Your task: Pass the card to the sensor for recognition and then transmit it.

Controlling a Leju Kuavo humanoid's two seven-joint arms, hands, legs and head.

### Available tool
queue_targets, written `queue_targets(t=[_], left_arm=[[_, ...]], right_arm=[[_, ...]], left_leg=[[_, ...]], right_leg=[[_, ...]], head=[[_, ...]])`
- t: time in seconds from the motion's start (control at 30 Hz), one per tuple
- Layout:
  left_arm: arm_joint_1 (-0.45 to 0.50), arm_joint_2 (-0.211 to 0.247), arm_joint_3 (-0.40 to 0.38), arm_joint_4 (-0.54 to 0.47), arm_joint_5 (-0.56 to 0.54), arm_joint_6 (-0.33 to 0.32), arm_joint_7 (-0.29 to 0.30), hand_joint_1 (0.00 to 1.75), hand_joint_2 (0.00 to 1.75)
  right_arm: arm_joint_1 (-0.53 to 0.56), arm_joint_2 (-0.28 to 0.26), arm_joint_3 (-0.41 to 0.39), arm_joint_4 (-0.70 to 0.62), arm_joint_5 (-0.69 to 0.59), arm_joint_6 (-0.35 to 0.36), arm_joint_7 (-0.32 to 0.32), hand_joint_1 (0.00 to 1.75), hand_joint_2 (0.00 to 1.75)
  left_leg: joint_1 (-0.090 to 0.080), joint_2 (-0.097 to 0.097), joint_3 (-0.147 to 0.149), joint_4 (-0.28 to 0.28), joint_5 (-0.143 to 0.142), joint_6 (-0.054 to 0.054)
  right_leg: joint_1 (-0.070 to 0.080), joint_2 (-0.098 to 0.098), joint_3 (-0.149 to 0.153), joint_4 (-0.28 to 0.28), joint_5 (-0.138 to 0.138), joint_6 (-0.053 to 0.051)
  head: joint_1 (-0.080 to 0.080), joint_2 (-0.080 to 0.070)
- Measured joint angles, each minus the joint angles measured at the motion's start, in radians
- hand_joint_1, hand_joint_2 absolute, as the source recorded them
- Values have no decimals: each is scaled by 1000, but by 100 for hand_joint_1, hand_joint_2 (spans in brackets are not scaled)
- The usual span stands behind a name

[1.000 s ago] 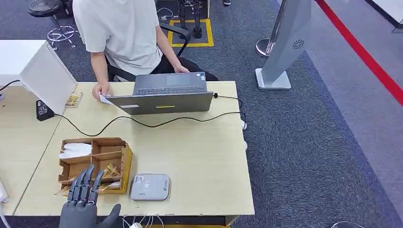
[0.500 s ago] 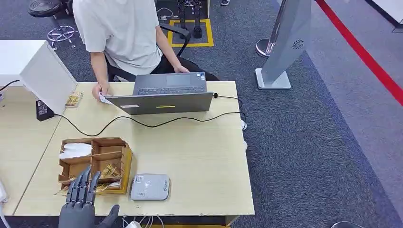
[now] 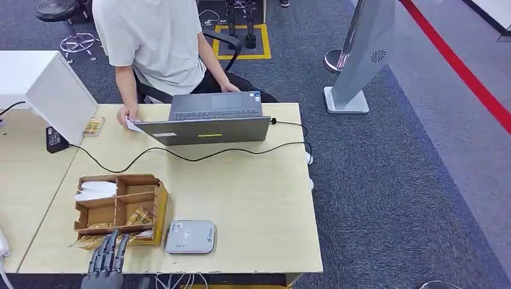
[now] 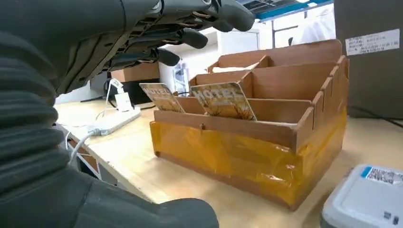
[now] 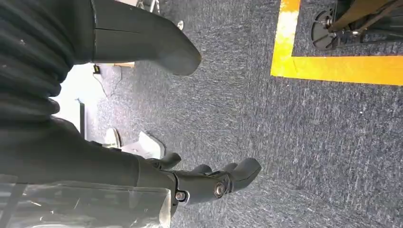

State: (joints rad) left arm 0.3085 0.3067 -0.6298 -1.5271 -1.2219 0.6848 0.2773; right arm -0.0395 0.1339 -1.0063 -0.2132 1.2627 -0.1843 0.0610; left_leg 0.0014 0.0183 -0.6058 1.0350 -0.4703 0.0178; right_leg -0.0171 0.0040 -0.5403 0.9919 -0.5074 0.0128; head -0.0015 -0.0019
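A wooden divided box (image 3: pixel 120 208) stands near the table's front left, with gold-patterned cards (image 3: pixel 140 215) in its front compartments; the left wrist view shows two cards (image 4: pixel 223 100) leaning upright in the box (image 4: pixel 266 128). The grey card sensor (image 3: pixel 190 236) lies just right of the box, and its corner (image 4: pixel 368 199) shows beside the box. My left hand (image 3: pixel 107 264) hovers at the table's front edge before the box, fingers straight and apart, holding nothing. My right hand (image 5: pixel 142 109) hangs over the carpet, thumb and fingers apart, empty.
A person sits behind an open laptop (image 3: pixel 208 120) at the table's far side, one hand on a card (image 3: pixel 132 125). A black cable (image 3: pixel 193 155) crosses the table. A white box (image 3: pixel 51 90) and a black adapter (image 3: pixel 55 138) sit far left.
My left hand has drawn back toward the table's front edge, off the box's front compartments. Nothing else on the table moved.
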Motion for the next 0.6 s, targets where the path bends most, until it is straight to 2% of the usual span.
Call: queue_targets(t=[0.23, 0.4, 0.6], left_arm=[[14, -3, 30, 15, -2, 0, -32, 0, 175], [31, -19, 79, 18, -24, 0, -63, 0, 175], [55, -62, 191, 20, -49, 0, -168, 0, 175]], right_arm=[[0, -1, 0, 0, 1, 0, 0, 0, 175], [0, -1, 0, 0, 16, 0, 0, 0, 175], [-1, -2, 0, 0, 19, 3, 0, 0, 175]], left_leg=[[0, 0, 0, 0, 0, 0], [0, 0, 0, 0, 0, 0], [0, 0, 0, 0, 0, 0]], right_leg=[[0, 0, 0, 0, 0, 0], [0, 0, 0, 0, 0, 0], [0, 0, 0, 0, 0, 0]], head=[[0, 0], [0, 0], [0, 0]])
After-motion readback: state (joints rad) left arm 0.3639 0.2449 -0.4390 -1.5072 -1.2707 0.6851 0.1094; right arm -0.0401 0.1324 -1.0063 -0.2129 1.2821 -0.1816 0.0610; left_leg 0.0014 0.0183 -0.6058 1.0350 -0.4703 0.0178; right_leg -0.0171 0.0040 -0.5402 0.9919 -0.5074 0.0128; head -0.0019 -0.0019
